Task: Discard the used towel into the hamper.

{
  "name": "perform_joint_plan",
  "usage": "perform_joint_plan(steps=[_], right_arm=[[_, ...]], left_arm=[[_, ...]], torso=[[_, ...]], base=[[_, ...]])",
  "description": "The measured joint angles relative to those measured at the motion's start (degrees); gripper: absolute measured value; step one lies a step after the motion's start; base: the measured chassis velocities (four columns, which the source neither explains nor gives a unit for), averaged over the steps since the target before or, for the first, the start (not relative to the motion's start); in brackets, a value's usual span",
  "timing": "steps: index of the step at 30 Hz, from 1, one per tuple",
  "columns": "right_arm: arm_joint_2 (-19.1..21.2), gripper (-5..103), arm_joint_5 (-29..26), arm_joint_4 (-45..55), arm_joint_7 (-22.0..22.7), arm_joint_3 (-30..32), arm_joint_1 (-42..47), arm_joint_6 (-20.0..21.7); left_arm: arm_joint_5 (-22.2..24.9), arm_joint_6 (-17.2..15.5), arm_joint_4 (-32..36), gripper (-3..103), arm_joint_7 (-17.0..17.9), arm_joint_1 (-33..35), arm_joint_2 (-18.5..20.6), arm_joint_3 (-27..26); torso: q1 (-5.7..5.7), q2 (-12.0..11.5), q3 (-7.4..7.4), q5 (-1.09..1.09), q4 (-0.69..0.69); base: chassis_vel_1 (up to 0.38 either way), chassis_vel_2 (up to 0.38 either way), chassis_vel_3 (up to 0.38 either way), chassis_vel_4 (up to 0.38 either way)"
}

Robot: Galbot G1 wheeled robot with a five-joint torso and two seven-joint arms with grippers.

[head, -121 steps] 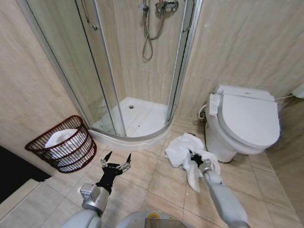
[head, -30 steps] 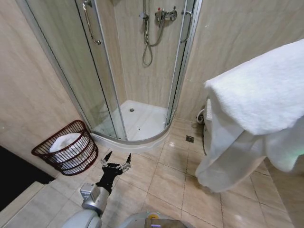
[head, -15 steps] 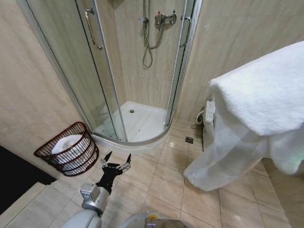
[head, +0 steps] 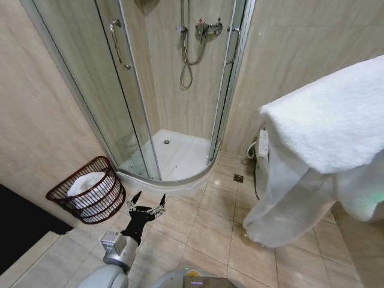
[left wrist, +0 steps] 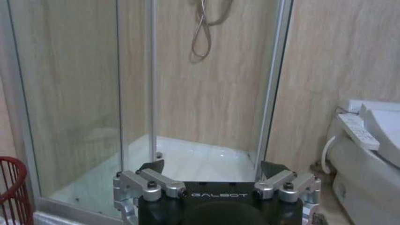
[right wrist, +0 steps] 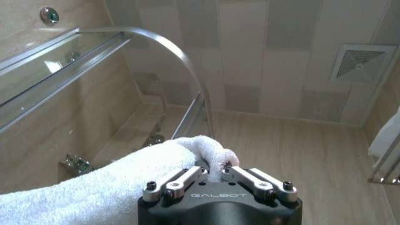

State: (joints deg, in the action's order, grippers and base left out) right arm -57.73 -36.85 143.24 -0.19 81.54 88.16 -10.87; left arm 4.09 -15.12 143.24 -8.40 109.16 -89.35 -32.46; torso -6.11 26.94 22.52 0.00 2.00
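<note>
White towel hangs clamped in the right gripper; left gripper spread apart near the hamper.

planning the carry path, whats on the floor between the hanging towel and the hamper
In the head view: bare floor tile, with the open left pincer hovering over it between towel and hamper.
</note>
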Motion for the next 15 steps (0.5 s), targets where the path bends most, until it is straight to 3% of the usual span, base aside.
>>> perform_joint_plan(steps=[10, 15], right_arm=[[0.9, 7, -0.1, 0.0, 0.0, -0.7, -0.6, 0.2], [2.1, 7, -2.7, 0.0, 0.6, 0.1, -0.7, 1.0]], left_arm=[[0.0, 0.0, 0.0, 100, 0.0, 0.0, 0.0, 0.0], [0.0, 0.0, 0.0, 100, 0.0, 0.0, 0.0, 0.0]], torso=[[-0.89, 2.2, 1.30, 0.00, 0.00], [-1.32, 3.5, 2.17, 0.00, 0.00]], base=[[0.000, 0.000, 0.000, 0.000], [0.000, 0.000, 0.000, 0.000]])
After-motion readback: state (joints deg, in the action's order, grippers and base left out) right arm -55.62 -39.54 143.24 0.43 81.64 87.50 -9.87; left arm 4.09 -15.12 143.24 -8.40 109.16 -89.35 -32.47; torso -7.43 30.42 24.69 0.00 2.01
